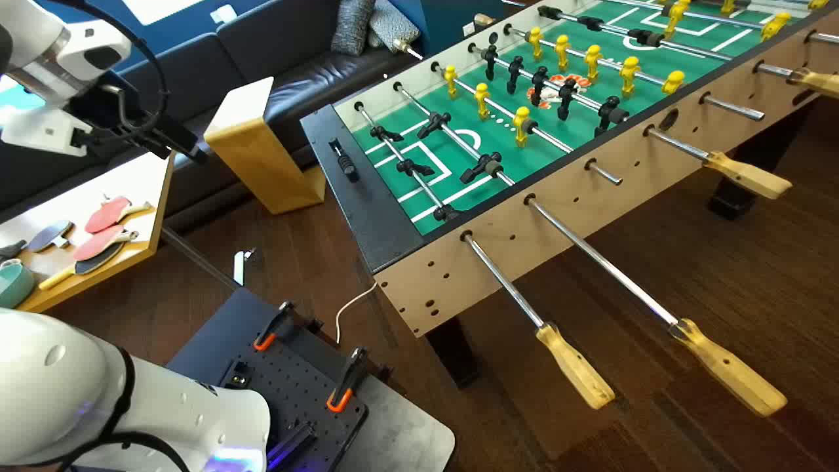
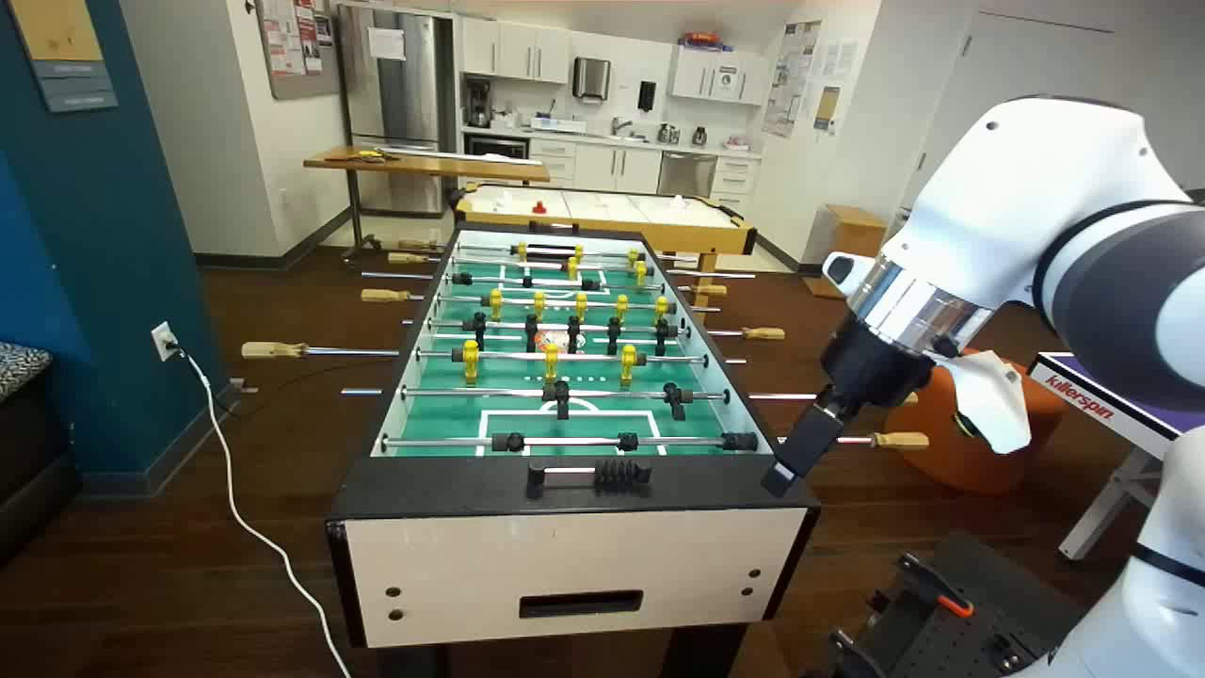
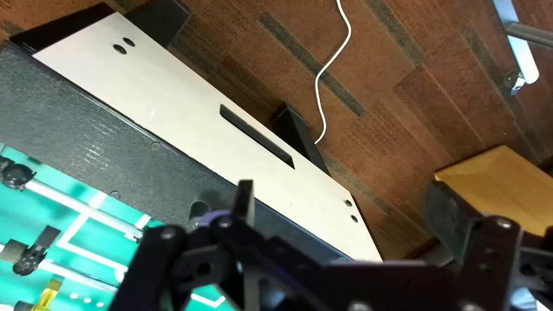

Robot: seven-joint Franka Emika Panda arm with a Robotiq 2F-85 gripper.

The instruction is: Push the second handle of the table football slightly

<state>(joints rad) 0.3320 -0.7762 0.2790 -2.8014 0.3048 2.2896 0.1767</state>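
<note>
Hovering near the end of a football table [image 1: 373, 213], a Robotiq gripper [image 3: 341, 194] holds its fingers wide, well apart from each other in the wrist view. The white Franka Panda arm [image 2: 1031, 179] carrying it is cut off in both exterior views. Beside the football table's near corner, orange-tipped clamps [image 1: 343, 390] sit at the edge of a black perforated plate [image 1: 298, 373]. The second handle [image 1: 731, 367], of pale wood, ends a steel rod [image 1: 601, 259] reaching far out from the football table's side, next to the first handle [image 1: 575, 367] and well apart from the gripper. In an exterior view the gripper hides much of it, leaving a handle tip [image 2: 907, 399] showing. The football table's end panel [image 2: 452, 565] has a ball-return slot [image 2: 581, 604], its inside too dark to read; the green pitch holds yellow and black player figures [image 2: 552, 362]. Off the same end, a wooden side table [image 1: 141, 180] bears table-tennis paddles [image 1: 108, 215] and a teal bowl [image 1: 14, 285], cut off by the frame, its contents hard to make out. Past the football table's handles, an orange pouf [image 2: 941, 461] is partly hidden, and a purple-topped table [image 2: 1080, 398] reads "killerspin." Beyond the football table's far end stand an air hockey table [image 2: 697, 235] with a red mallet [image 2: 538, 207], a stainless-steel refrigerator [image 2: 400, 99] and a noticeboard [image 2: 306, 87] whose papers are too small to read.
</note>
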